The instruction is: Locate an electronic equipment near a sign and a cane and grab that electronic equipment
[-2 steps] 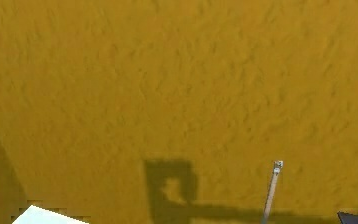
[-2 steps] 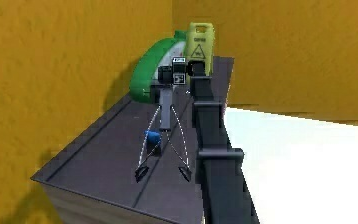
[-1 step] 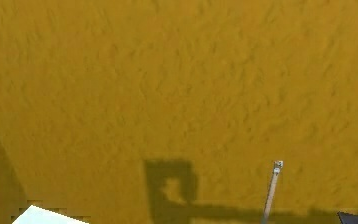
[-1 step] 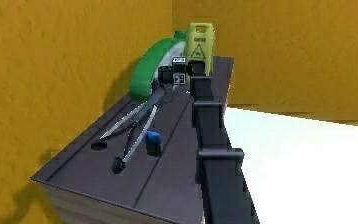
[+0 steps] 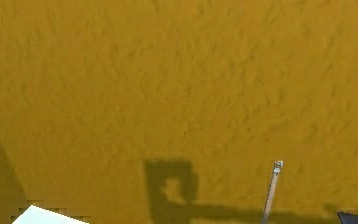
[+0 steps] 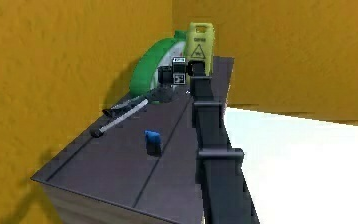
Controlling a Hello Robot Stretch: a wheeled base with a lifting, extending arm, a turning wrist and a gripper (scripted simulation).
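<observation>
A dark table (image 6: 92,165) runs along the orange wall in the arm side view. At its far end stands a yellow folding sign (image 6: 200,42), with a green curved thing (image 6: 150,62) beside it. A grey cane (image 6: 122,112) lies slantwise on the tabletop. A small blue upright object (image 6: 152,139) stands nearer, left of the arm (image 6: 217,150). The arm reaches along the table toward the sign. My gripper (image 6: 163,92) shows as a dark body near the cane's far end, below the white squares (image 6: 177,68). I cannot tell whether it holds anything.
The forward view faces an orange textured wall (image 5: 177,80) close ahead. A thin grey stick (image 5: 273,192) leans at its lower right, and a patch of white floor (image 5: 47,214) shows at the lower left. White floor (image 6: 307,160) lies right of the table.
</observation>
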